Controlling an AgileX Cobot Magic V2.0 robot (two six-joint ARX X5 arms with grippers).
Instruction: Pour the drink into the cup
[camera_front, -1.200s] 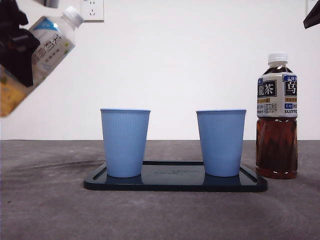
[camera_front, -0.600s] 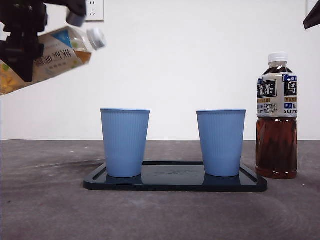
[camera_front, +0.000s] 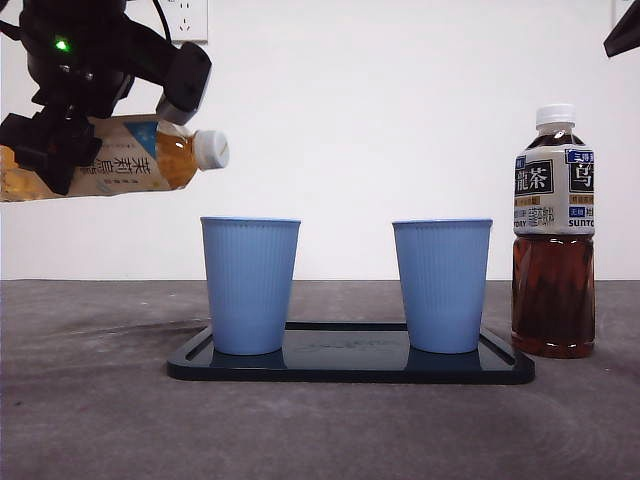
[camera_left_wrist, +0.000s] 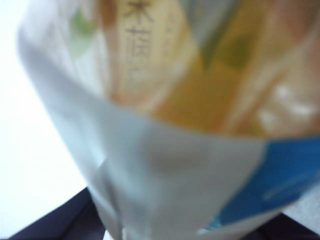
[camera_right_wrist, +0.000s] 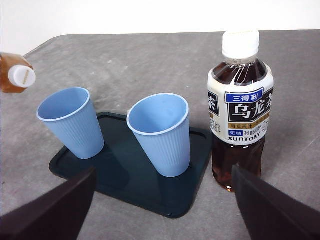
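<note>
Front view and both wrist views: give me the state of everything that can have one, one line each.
Light tea bottle: capped, tipped about level, cap above and beside the left cup's rim.
Left gripper: shut on the light tea bottle, raised.
Left cup: upright on the tray, empty.
Right cup: upright on the tray, empty.
Tray: flat on the table.
Dark tea bottle: upright, capped, beside the tray.
Right gripper: jaws open, holding nothing.

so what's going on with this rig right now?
The left end effector holds a bottle of light tea tipped nearly flat in the air, its capped mouth pointing toward the left blue cup. The cap is on, so nothing is pouring. Both cups, including the right cup, stand upright on the dark tray. A dark tea bottle stands beside the tray. The right end effector waits, open, back from the tray.
</note>
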